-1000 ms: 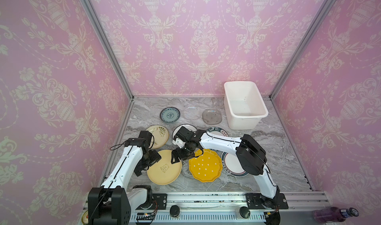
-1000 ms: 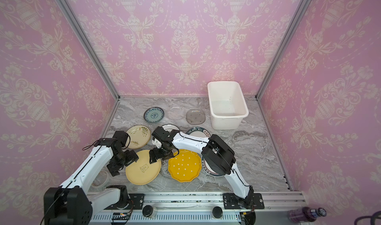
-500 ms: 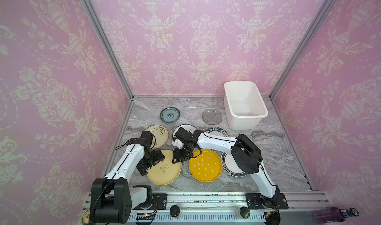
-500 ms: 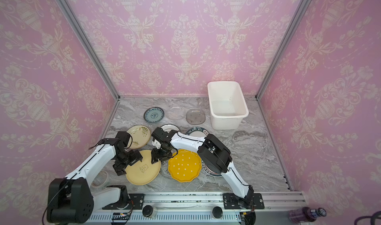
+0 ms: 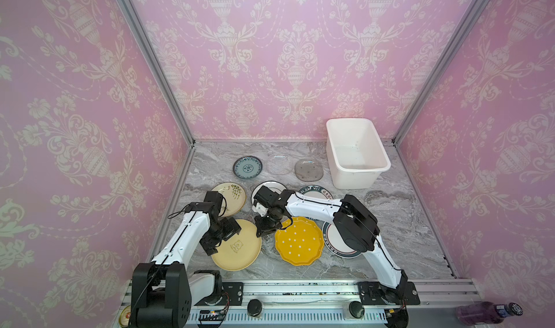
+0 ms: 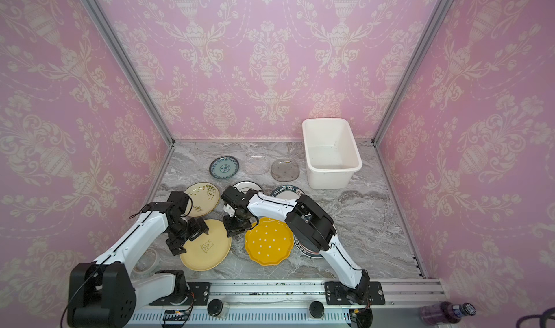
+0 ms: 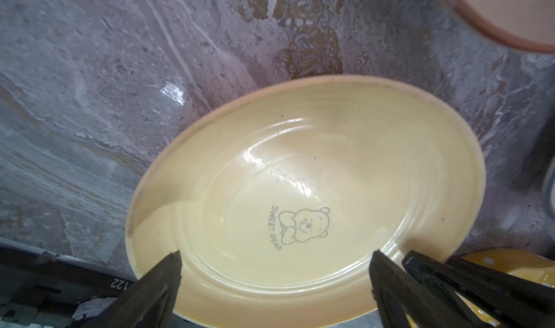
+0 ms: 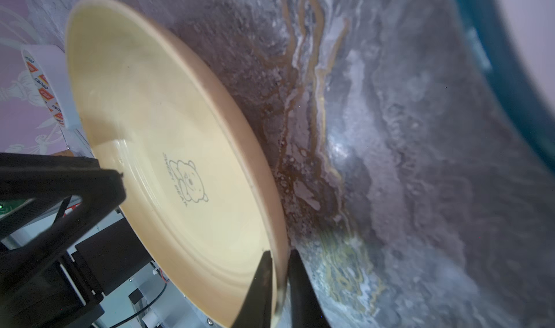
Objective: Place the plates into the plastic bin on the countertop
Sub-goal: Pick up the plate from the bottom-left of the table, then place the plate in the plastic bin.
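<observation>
The pale yellow plate [image 5: 237,247] [image 6: 205,247] with a bear print lies at the front of the countertop [image 5: 405,221]. My right gripper [image 5: 264,228] [image 8: 279,254] is shut on its right rim, one finger above and one below. My left gripper [image 5: 222,236] [image 7: 276,254] stands open over the plate's left part [image 7: 300,176], holding nothing. The orange dotted plate [image 5: 300,242] lies just right of it. The white plastic bin [image 5: 354,179] [image 6: 330,179] stands at the back right with nothing visible inside.
Cream floral [image 5: 231,195], teal [image 5: 247,167], clear glass [image 5: 279,163] and smoky glass [image 5: 308,169] plates lie behind. White dark-rimmed plates [image 5: 315,191] [image 5: 330,247] sit partly under the right arm. A tape roll [image 6: 147,259] lies at the front left.
The right gripper has shut onto the yellow plate's rim. The left gripper has moved right, over the plate's left part, still open.
</observation>
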